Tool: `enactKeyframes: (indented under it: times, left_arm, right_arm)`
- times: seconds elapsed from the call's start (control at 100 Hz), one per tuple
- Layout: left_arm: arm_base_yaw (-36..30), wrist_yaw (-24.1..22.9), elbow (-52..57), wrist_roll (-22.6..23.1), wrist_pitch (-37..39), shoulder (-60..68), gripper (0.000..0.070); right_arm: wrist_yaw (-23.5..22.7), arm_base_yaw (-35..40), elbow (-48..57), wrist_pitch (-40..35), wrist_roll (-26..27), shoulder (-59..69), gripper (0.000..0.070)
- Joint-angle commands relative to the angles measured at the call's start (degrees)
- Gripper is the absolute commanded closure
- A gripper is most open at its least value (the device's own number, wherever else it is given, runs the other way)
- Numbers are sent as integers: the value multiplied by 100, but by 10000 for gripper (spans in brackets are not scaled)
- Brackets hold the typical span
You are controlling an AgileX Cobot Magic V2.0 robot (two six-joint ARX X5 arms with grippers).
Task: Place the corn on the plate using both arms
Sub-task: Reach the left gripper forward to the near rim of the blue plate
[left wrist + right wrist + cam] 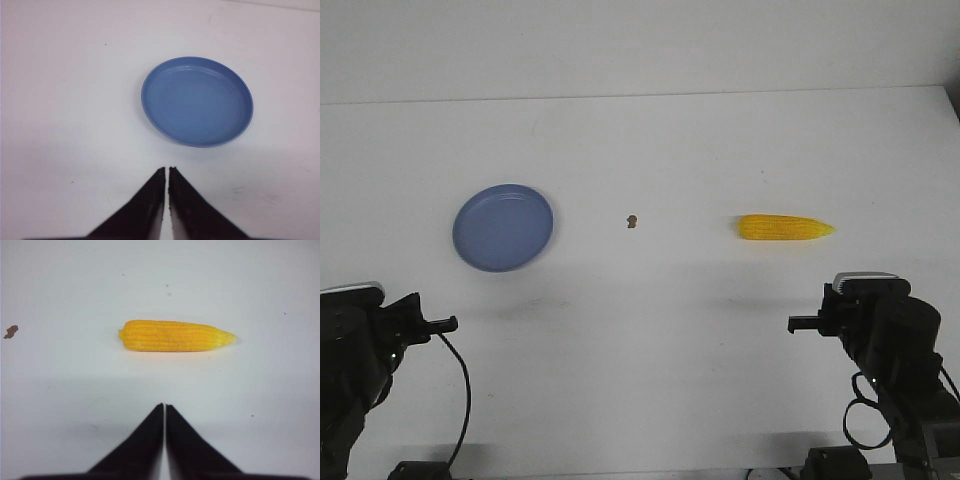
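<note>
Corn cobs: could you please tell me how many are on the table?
1. The corn lies on the table's right side, ahead of the right gripper, well apart from the plate. Nothing looks hidden.

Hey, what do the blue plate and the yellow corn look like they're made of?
The plate looks like moulded plastic or melamine: one even periwinkle colour, matte, with only a faint sheen near its thin raised rim. The corn seems to be a plastic or rubber replica: uniformly bright yellow, tidy kernel rows, no husk or blemishes. Neither material can be confirmed by sight alone.
</note>
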Motion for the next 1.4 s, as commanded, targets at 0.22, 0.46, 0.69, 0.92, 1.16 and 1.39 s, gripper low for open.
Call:
enactKeyframes:
  times: [0.22,0.46,0.69,0.92,1.16,1.39]
  left_arm:
    - [0,-15,90,-111,42,11,352]
    - [2,-13,94,-109,269,170,352]
    - [127,63,398,-330,925,1316,352]
    - [579,599,1427,-520,962,3121,352]
    - [894,673,2302,-459,994,4623,352]
    - [1045,680,2481,-385,1051,5624,352]
  right_arm:
    - [-20,-2,85,-15,63,2,300]
    - [-20,-2,85,-13,63,4,300]
    - [-20,0,85,-13,63,4,300]
    - [-20,0,85,-13,63,4,300]
    - [-20,-2,85,-15,63,4,300]
    - [-20,0,85,-13,63,4,300]
